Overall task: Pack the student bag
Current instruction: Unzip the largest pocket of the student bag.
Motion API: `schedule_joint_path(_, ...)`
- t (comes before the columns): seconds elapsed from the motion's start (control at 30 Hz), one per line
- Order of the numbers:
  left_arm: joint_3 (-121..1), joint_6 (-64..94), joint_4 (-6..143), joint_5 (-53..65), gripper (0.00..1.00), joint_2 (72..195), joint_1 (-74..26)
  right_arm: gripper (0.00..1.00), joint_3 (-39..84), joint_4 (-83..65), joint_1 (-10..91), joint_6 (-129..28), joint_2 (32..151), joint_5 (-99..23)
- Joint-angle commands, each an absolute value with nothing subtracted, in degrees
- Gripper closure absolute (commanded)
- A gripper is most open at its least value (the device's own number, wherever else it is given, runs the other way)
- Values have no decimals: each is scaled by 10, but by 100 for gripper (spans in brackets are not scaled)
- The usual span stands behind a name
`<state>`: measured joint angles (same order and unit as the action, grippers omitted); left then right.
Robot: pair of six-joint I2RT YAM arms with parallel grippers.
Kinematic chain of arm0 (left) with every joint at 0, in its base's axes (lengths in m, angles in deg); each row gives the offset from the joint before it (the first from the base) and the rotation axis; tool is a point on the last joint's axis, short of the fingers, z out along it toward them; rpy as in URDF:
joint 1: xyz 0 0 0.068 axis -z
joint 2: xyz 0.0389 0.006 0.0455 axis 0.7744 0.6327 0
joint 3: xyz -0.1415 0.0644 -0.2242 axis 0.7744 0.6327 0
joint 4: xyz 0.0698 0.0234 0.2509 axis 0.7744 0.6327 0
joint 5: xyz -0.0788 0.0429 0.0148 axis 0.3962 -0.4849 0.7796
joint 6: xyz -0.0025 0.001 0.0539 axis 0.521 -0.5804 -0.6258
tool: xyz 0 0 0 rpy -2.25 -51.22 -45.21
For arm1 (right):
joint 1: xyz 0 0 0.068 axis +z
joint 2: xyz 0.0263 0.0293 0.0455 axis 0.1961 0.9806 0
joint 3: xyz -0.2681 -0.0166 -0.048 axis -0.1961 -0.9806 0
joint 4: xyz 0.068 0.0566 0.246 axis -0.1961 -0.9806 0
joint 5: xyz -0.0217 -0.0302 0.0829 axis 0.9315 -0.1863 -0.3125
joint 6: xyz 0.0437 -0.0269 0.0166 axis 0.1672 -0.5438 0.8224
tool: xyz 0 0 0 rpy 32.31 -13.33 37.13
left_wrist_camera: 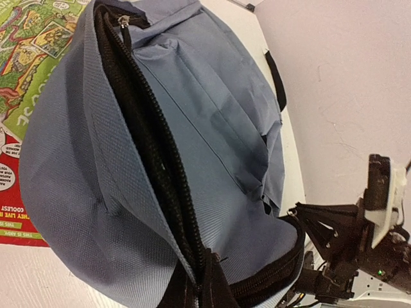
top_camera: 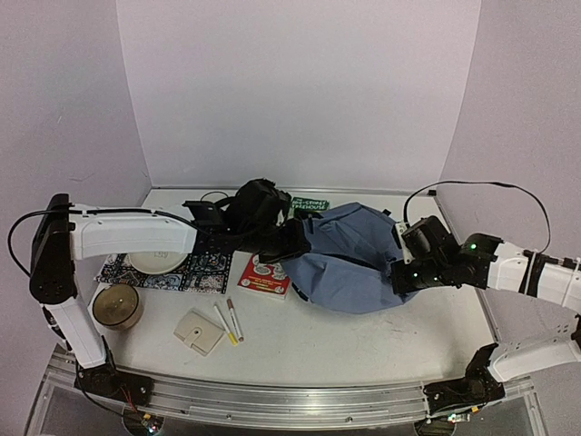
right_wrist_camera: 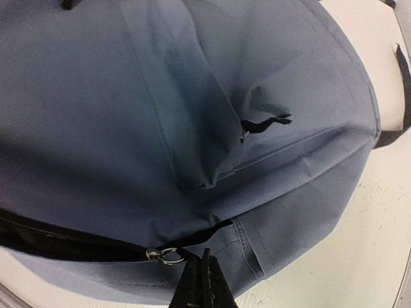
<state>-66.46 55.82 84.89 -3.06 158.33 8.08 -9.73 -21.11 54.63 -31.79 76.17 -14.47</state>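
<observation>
From above, the left gripper (top_camera: 298, 242) shows me no fingertips; they are lost against the student bag (top_camera: 349, 259). The bag hides part of a red book (top_camera: 263, 275) and most of a green book (top_camera: 310, 205). Print on the 2 books is partly readable. My right wrist view crops the bag at top and left.

A patterned mat (top_camera: 204, 271) lies at the left of the white table (top_camera: 363, 345), with a pale plate (top_camera: 156, 262) on it. Nearer stands a round tan tin (top_camera: 116, 306) (lid on). To its right lie a beige pouch (top_camera: 199, 331) and two pens (top_camera: 230, 322), side by side. A red book (top_camera: 264, 275) lies just right of the mat, and a green book (top_camera: 310, 205) farther back.
</observation>
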Motion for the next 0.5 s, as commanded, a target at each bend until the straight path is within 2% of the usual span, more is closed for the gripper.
schedule_joint_path(0.0, -650, 545, 841, -24, 100, 1538, 77, 100, -103, -252, 499, -303, 757, -122)
schedule_joint_path(0.33, -640, 571, 717, 66, 100, 1616, 121, 100, -111, -244, 491, -324, 757, -134)
schedule_joint_path(0.4, -640, 569, 712, 62, 99, 1629, 126, 95, -113, -234, 491, -342, 740, -163)
schedule_joint_path(0.47, -635, 566, 712, 54, 92, 1632, 128, 86, -117, -223, 491, -359, 719, -196)
